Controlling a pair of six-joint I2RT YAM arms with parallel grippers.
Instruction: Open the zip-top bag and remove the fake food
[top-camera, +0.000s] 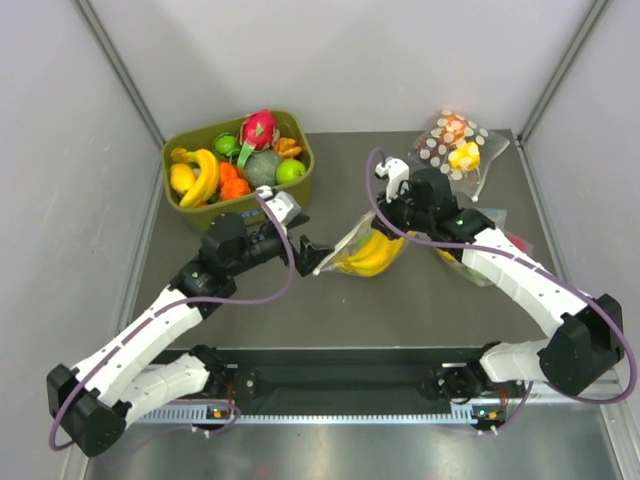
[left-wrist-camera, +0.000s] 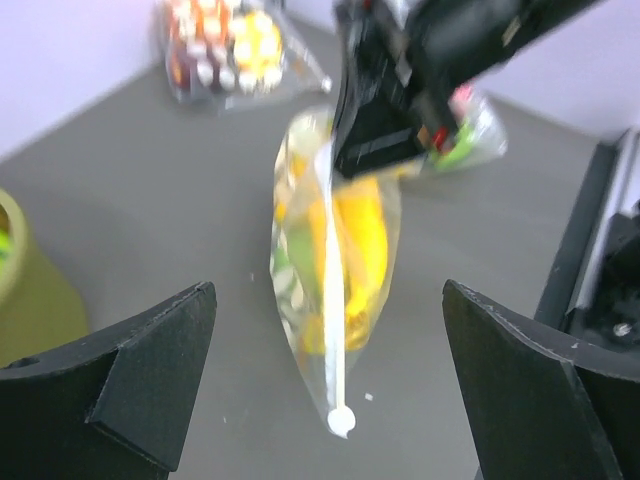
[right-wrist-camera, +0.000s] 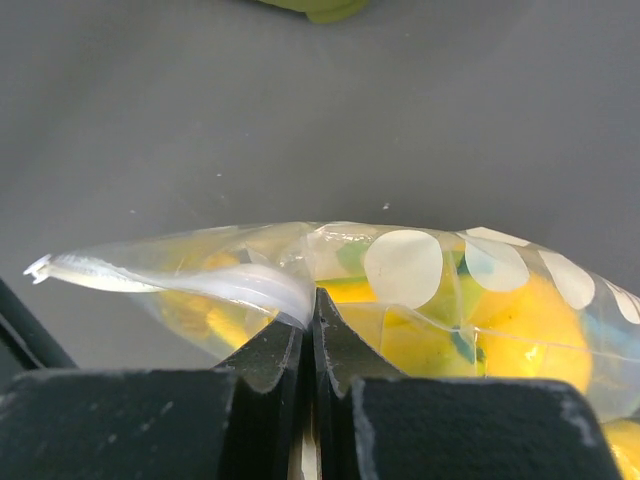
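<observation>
Clamps the right pincer together on the zip-top bag, black tips pressed flat against each other with the clear film pinched between them, just beside the zip strip. Holds the bag near the middle of the counter, between the two arms, its long side slanting down toward the left arm. Cannot tell whether the lower end of the bag rests on the counter or hangs just above it.

Shows the fake food inside the bag: yellow banana curves in the top view, and rounded yellow shapes with a little green behind large white dots in the right wrist view. Presents the zip strip edge-on in the left wrist view, as one thin white line ending in a small nub at the near end.

Sets the left pincer wide apart, just beside the near end of the bag and pointed at it, touching nothing. Frames the bag between both black fingers in that wrist's own view.

Carries, at the far left of the counter, an olive-green bin heaped with toy fruit, a pink dragon fruit on top. Carries near the far right corner a second dotted bag with orange and yellow pieces, well apart from the held one. Half hides another clear bag under the right forearm, green and red showing through.
</observation>
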